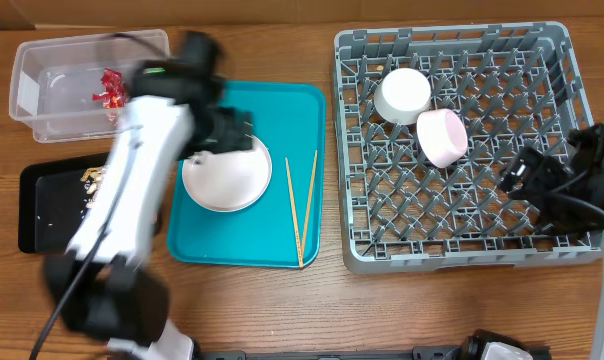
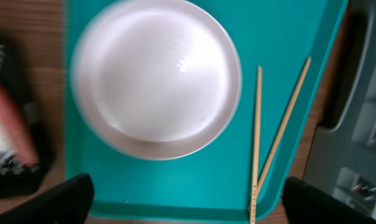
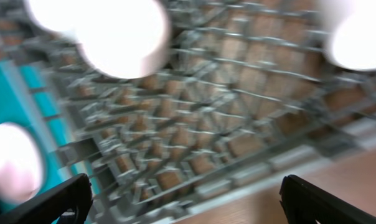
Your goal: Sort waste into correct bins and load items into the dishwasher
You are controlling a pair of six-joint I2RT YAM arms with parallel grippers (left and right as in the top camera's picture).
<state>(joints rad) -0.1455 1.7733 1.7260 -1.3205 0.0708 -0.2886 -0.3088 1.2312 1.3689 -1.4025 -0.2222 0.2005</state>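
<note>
A white plate (image 1: 227,176) lies on the teal tray (image 1: 282,110) with two wooden chopsticks (image 1: 304,205) to its right. My left gripper (image 1: 230,128) is open and empty high above the plate's far edge; its wrist view shows the plate (image 2: 157,78) and chopsticks (image 2: 259,130). The grey dish rack (image 1: 452,230) holds a white bowl and a pink bowl on their sides. My right gripper (image 1: 517,170) is open and empty over the rack's right part, and its blurred wrist view shows the rack (image 3: 194,118). The clear tub (image 1: 42,90) holds a red wrapper (image 1: 110,88). The black tray (image 1: 42,205) holds beige scraps (image 1: 92,180).
The left arm's white body covers part of the black tray and the teal tray's left edge. The rack's near wall stands close to the front table edge. Bare wooden table (image 1: 282,310) lies in front of the teal tray.
</note>
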